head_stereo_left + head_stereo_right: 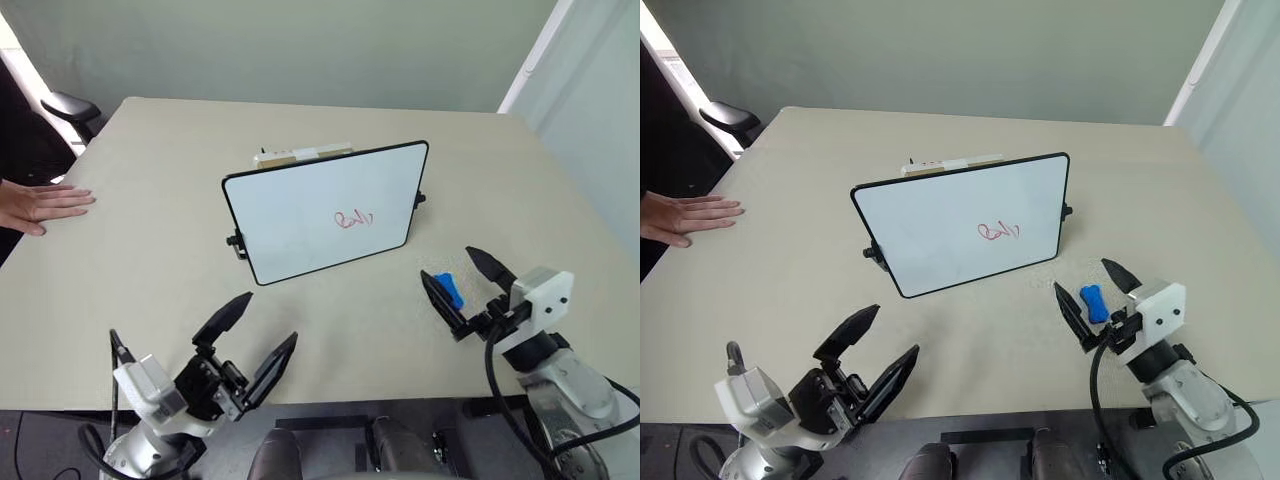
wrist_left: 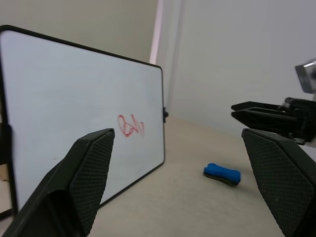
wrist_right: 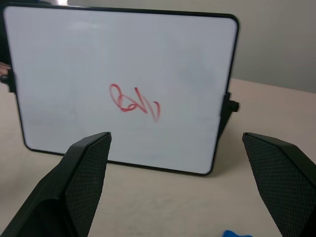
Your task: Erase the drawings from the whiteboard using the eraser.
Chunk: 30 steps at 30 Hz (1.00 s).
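One broad beige table [image 1: 150, 250] carries the whole scene, backed by a plain pale green-grey wall [image 1: 300, 50], with a white panel or curtain [image 1: 590, 110] at the robot's right and a black chair [image 1: 70, 108] off the far left corner. A person's hand [image 1: 45, 205] lies flat on the table's left edge.

Near the middle the whiteboard [image 1: 300, 220] stands propped upright, tilted back a little, its face toward the robot. The drawings [image 1: 352, 219], a small red scribble, sit right of centre on it. A cream bar-shaped object [image 1: 300, 154] peeks over the board's top edge from behind. The eraser [image 1: 1094, 302] lies flat on the table in front of the board's right lower corner, apart from it.

The right gripper [image 1: 1095, 291] hovers over the eraser with its jaws spread wide; from the head views the blue piece appears between the two black fingers, not gripped. The left gripper [image 1: 248, 335] is held well above the table at the near left, jaws also wide and holding nothing.

The left wrist view gives a side look across the table: eraser resting on the surface, the right gripper's fingers above and beyond it. The right wrist view faces the board squarely and catches just a sliver of blue at its lower border.
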Each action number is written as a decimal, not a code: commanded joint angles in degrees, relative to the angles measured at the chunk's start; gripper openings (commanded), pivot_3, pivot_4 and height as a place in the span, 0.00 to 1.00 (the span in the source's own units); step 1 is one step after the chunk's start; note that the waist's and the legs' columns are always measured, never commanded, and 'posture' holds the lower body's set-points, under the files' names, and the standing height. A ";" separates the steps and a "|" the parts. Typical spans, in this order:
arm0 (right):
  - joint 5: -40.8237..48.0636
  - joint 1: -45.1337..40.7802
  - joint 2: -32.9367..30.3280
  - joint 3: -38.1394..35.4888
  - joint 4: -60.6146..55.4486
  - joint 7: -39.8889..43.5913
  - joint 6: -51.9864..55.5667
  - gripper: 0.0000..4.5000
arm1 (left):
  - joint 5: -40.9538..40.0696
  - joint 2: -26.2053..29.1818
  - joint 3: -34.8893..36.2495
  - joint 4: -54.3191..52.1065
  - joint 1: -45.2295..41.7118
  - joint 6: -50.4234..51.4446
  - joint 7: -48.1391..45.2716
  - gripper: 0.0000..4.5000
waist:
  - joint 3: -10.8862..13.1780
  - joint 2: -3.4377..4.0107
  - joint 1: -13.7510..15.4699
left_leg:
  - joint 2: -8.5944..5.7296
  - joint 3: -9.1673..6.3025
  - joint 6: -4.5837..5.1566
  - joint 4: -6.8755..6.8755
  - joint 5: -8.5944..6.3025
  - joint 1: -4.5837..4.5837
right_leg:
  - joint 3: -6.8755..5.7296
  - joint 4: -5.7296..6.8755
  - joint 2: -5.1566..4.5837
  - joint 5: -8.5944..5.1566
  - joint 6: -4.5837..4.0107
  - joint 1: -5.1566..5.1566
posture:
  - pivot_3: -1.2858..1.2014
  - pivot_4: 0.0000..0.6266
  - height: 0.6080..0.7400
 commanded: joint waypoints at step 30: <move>5.78 -13.93 -10.14 -4.53 18.51 -2.46 28.26 1.00 | 1.77 -0.75 0.12 0.87 -0.60 -1.30 -0.73 1.00 | 0.02 0.03 0.02 | 0.00 0.01 0.00 -0.03 -0.01 -0.03 | 0.01 0.01 0.00 -0.04 -0.02 -0.04 | 0.52 0.24 1.00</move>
